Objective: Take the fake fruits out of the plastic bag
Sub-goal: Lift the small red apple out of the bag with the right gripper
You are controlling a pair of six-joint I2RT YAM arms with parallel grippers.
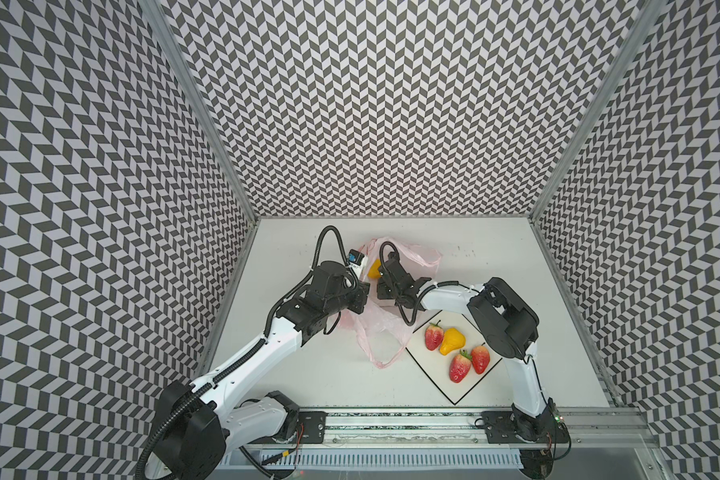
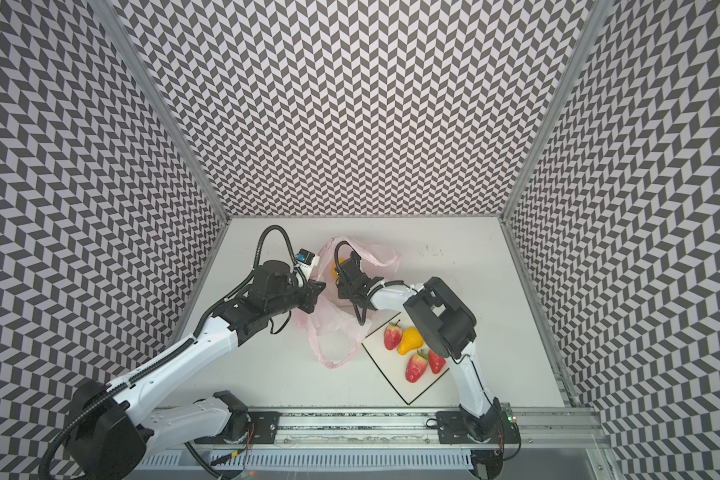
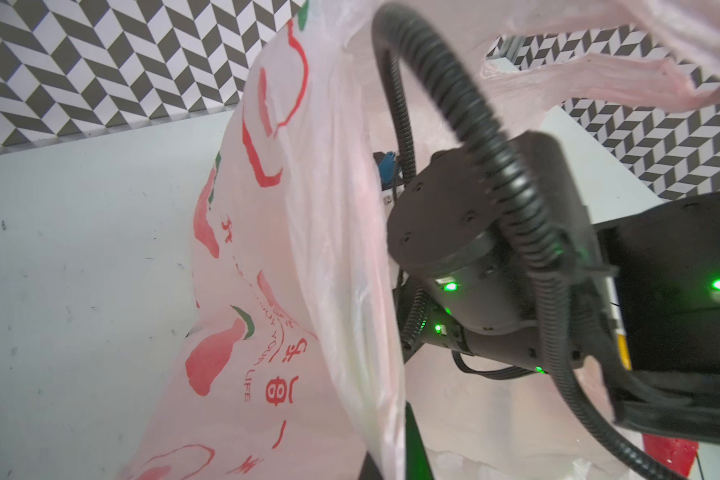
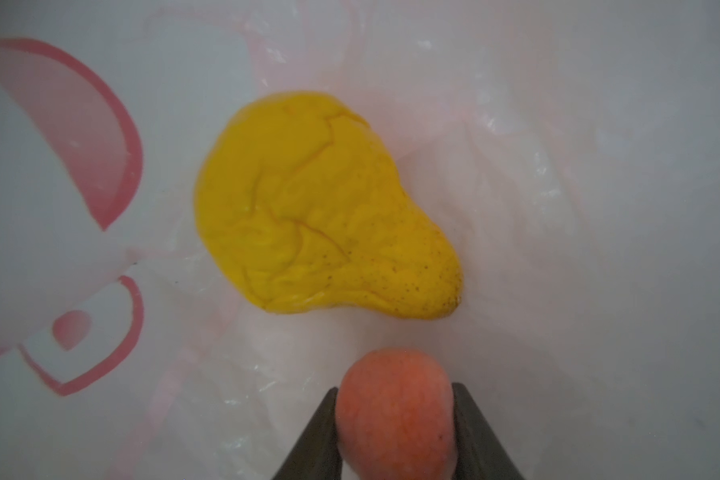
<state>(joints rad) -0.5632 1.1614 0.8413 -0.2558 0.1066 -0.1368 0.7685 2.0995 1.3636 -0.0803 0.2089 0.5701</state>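
The pale-pink plastic bag [image 1: 381,328] [image 2: 333,328] lies crumpled at mid-table. My left gripper [image 3: 391,463] [image 1: 366,296] is shut on a fold of the bag's edge [image 3: 341,291] and holds it up. My right gripper [image 4: 393,388] is inside the bag, its fingers pressed on both sides of a small orange-pink peach [image 4: 393,415]. A yellow pear [image 4: 308,208] [image 1: 374,269] lies on the bag's floor just beyond it. In both top views the right fingertips are hidden under the wrist and bag. Three strawberries [image 1: 433,336] [image 1: 460,366] [image 1: 480,359] and another yellow pear [image 1: 452,341] lie on the board.
The white black-edged square board [image 1: 454,390] [image 2: 408,390] sits right of the bag, partly under the right arm's elbow [image 1: 504,320]. A loop handle of the bag [image 1: 385,361] trails toward the front. Patterned walls close in three sides, and a rail [image 1: 391,419] runs along the front.
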